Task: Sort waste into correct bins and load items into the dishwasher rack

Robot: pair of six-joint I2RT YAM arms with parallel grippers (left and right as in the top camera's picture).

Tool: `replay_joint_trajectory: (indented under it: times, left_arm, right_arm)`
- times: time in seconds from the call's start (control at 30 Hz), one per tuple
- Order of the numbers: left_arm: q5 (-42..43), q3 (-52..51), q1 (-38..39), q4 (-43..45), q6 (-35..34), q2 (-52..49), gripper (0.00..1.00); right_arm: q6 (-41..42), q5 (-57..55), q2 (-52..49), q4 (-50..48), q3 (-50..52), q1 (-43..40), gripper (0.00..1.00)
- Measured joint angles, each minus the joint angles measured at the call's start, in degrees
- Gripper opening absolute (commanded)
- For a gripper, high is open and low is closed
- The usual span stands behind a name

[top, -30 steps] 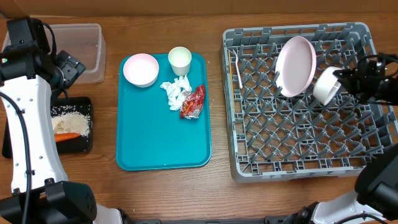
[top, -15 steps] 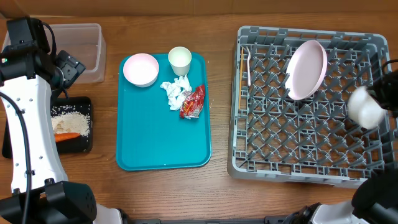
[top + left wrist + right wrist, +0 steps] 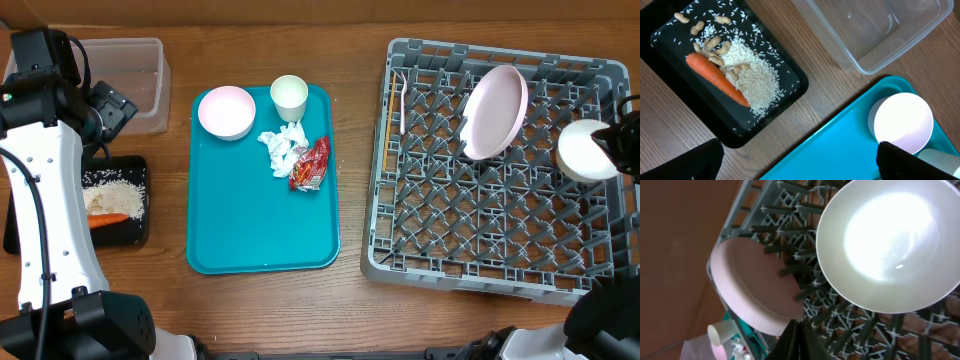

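White bowl [image 3: 588, 150] loose at the rack's [image 3: 480, 230] 3 o'clock edge
Right gripper [image 3: 796, 341] pinched shut beside it; only its wrist view shows the bowl's hollow. Left gripper [image 3: 800, 165] gapes empty; only its view resolves nuts [image 3: 710, 45] by the rice [image 3: 760, 82]

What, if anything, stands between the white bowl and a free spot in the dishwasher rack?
Nothing visible: the bowl already rests in the right side of the rack, which looks otherwise unoccupied there. The pink plate leans further left, apart from it.
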State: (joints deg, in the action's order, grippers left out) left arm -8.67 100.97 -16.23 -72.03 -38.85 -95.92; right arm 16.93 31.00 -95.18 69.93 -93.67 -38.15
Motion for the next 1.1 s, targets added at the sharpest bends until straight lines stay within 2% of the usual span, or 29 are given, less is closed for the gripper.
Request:
replay_joint_trajectory:
  times: [0.03,0.1,0.13,0.3,0.57,0.77,0.93,1.1]
  left_arm:
    - [0.0,0.0,0.0,0.0,0.0,0.0,1.00]
    - [0.0,0.0,0.0,0.0,0.0,0.0,1.00]
    - [0.0,0.0,0.0,0.0,0.0,0.0,1.00]
    - [0.0,0.0,0.0,0.0,0.0,0.0,1.00]
    - [0.0,0.0,0.0,0.0,0.0,0.0,1.00]
    - [0.0,0.0,0.0,0.0,0.0,0.0,1.00]
    - [0.0,0.0,0.0,0.0,0.0,0.0,1.00]
    - [0.0,0.0,0.0,0.0,0.0,0.0,1.00]
  right_arm:
    - [-0.2,0.1,0.0,0.1,0.0,0.0,0.28]
    - [-0.7,-0.8,0.0,0.6,0.0,0.0,0.58]
    - [-0.8,-1.6,0.0,1.0,0.0,0.0,0.63]
    - [-2.1,-6.2,0.0,1.5,0.0,0.0,0.63]
    - [4.7,-21.5,0.0,2.8,0.0,0.0,0.62]
    - [7.0,-26.3,0.0,0.8,1.6,0.0,0.59]
    - [7.9,-26.9,-1.1,-0.8,3.8,0.0,0.53]
    - [4.8,-17.6,-2.8,-1.8,4.3,0.0,0.49]
